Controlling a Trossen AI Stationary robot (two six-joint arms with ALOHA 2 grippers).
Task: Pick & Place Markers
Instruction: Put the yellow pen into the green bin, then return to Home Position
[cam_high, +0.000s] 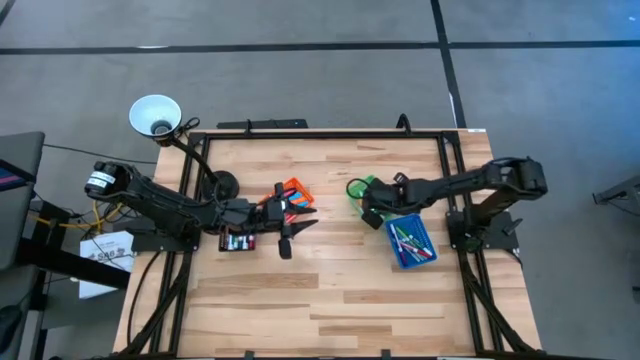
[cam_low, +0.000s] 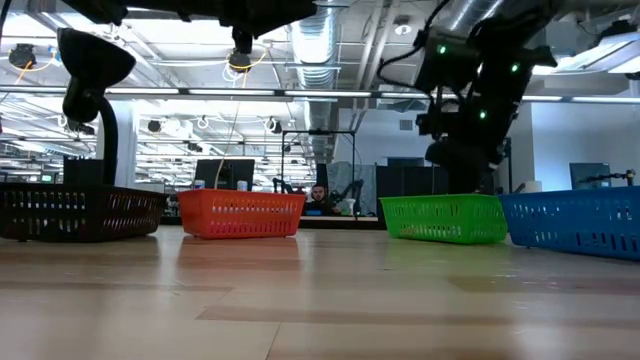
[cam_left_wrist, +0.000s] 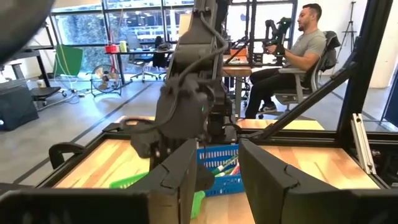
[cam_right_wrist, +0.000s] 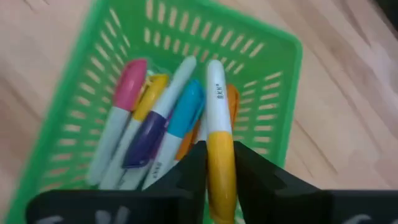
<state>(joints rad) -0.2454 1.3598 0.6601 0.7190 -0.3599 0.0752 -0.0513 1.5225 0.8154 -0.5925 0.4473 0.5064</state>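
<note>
- The right gripper (cam_right_wrist: 221, 177) hangs over the green bin (cam_right_wrist: 261, 74), its fingers clamped on a white marker with a yellow cap (cam_right_wrist: 219, 149) that points down into the bin.
- More markers (cam_right_wrist: 155, 124) lie inside that green bin — pink, yellow, purple, blue and orange caps show.
- The blue bin (cam_high: 411, 242), just beside the green bin, holds further markers (cam_high: 408, 240).
- The left gripper (cam_high: 288, 232) waits near the orange bin (cam_high: 294, 190) and black bin (cam_high: 237, 241), fingers apart and holding nothing.
- A seated person (cam_left_wrist: 298, 53) shows beyond the table (cam_high: 330, 290).
</note>
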